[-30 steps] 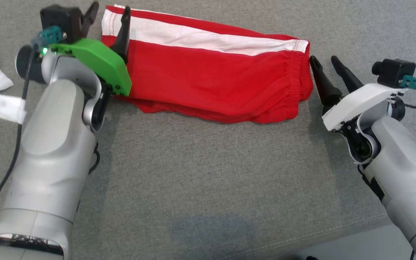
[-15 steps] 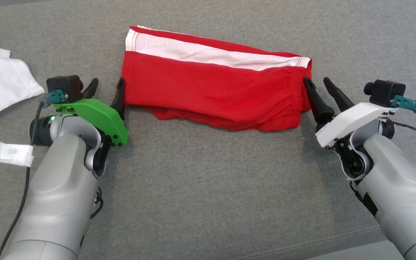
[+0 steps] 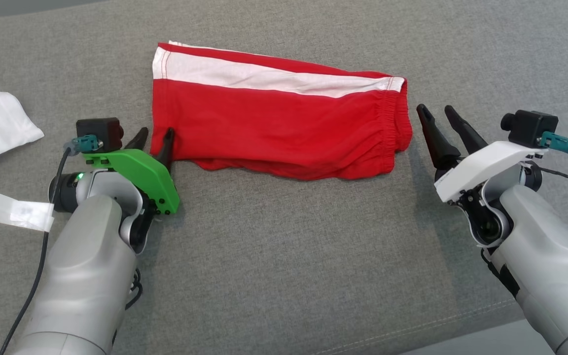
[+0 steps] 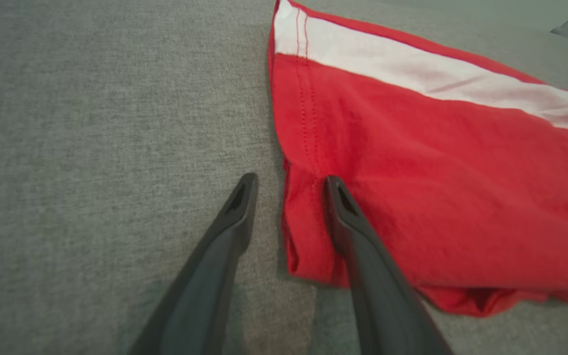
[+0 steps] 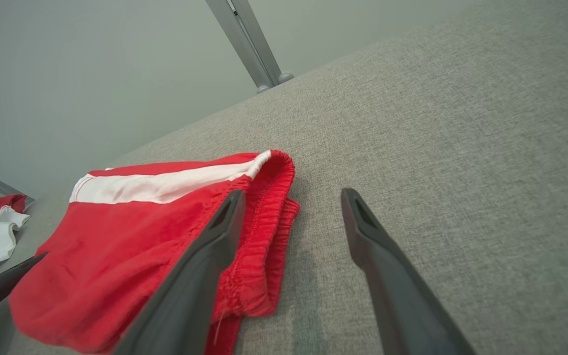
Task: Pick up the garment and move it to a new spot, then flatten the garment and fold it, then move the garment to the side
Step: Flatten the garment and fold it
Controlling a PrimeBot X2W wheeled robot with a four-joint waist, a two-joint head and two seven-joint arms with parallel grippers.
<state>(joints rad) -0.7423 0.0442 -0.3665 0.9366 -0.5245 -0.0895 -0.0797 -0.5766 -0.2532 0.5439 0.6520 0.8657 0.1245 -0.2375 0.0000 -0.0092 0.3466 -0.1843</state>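
Two fingers of the left gripper (image 4: 290, 180) stand apart astride the shorts' (image 3: 274, 123) near left corner, one on cloth, one on the couch (image 3: 284, 246). The right gripper (image 3: 434, 109), jaws wide, sits just off the waistband (image 3: 396, 118). The shorts lie between them, long axis left to right, and the left gripper is nearer.

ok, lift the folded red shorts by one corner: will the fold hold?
Unlikely: the red shorts are thin cloth in loose layers, a lower one peeking out at the near edge. Lifted at the corner near the left gripper, they'd likely drape open. Pushed, they may bunch on the grey cushion.
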